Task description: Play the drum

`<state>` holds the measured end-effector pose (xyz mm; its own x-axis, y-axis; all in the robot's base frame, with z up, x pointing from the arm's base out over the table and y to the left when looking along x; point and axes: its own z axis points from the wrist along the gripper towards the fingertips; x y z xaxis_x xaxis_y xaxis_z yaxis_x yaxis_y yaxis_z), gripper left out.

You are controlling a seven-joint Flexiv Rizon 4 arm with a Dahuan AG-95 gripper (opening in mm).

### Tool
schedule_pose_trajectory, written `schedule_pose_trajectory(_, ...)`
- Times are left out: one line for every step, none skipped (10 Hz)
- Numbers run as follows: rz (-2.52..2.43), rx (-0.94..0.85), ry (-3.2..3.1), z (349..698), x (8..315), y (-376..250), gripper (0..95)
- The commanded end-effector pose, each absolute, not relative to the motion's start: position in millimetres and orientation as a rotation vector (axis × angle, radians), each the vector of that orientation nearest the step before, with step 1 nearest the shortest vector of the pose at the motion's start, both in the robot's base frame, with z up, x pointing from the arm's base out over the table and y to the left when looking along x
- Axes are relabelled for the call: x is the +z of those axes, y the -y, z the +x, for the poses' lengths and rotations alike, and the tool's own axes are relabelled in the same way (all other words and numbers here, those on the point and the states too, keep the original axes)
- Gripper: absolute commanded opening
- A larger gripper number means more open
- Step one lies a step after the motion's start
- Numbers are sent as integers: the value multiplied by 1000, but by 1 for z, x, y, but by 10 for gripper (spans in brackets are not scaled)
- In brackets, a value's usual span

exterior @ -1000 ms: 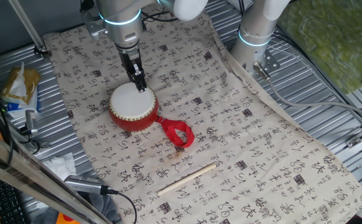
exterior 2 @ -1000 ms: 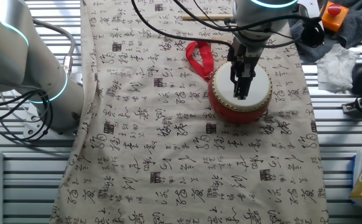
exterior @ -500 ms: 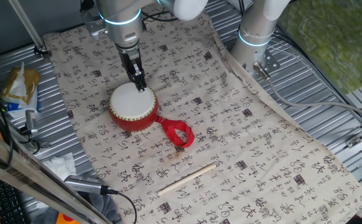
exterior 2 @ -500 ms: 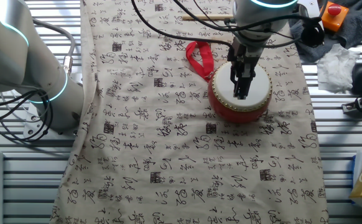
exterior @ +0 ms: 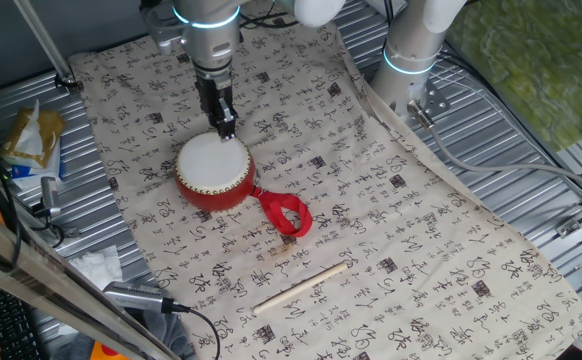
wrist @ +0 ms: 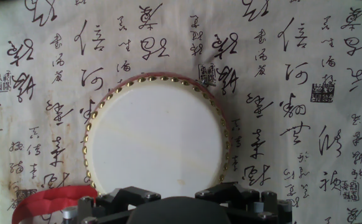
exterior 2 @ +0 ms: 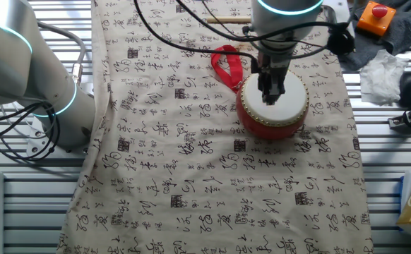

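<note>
On the cloth-covered surface [exterior: 391,200], the drum [exterior: 214,171] stands upright, skin up, with its ribbon [exterior: 286,214] trailing toward the stick [exterior: 301,288], which lies well apart and untouched. The gripper [exterior: 225,127] hangs above the far edge of the skin, fingers pointing down; in the other fixed view it [exterior 2: 270,96] overlaps the skin's middle, so how far it stands above the skin cannot be told. The fingers appear only partly drawn together and hold nothing, presumably closing so that the joined tips serve as a single beater in place of the stick. The hand view looks straight down on the drum [wrist: 157,137], its skin nearly centred and unobstructed, which suggests the arm is aligned for a vertical strike. Judged from this pose, the tapping step is in hand.
</note>
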<state>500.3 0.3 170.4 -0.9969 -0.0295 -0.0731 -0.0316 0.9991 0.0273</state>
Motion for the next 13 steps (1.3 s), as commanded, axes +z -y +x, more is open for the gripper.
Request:
schedule_pose_trajectory(-49, 42, -3069, 500, 170, 0, 0)
schedule_pose_trajectory(-49, 42, -3069, 500, 170, 0, 0)
schedule_pose_trajectory(-49, 42, -3069, 500, 170, 0, 0)
schedule_pose_trajectory(-50, 42, -3069, 500, 170, 0, 0)
schedule_pose_trajectory(-50, 42, -3069, 500, 170, 0, 0)
schedule_pose_trajectory(-50, 42, -3069, 500, 170, 0, 0)
schedule_pose_trajectory(-50, 42, -3069, 500, 170, 0, 0)
schedule_pose_trajectory(-49, 42, -3069, 500, 170, 0, 0)
schedule_pose_trajectory(-49, 42, -3069, 500, 170, 0, 0)
schedule_pose_trajectory(-49, 42, -3069, 500, 170, 0, 0)
schedule_pose_trajectory(-46, 42, -3069, 500, 170, 0, 0)
schedule_pose_trajectory(-42, 42, -3069, 500, 170, 0, 0)
schedule_pose_trajectory(-38, 41, -3069, 500, 170, 0, 0)
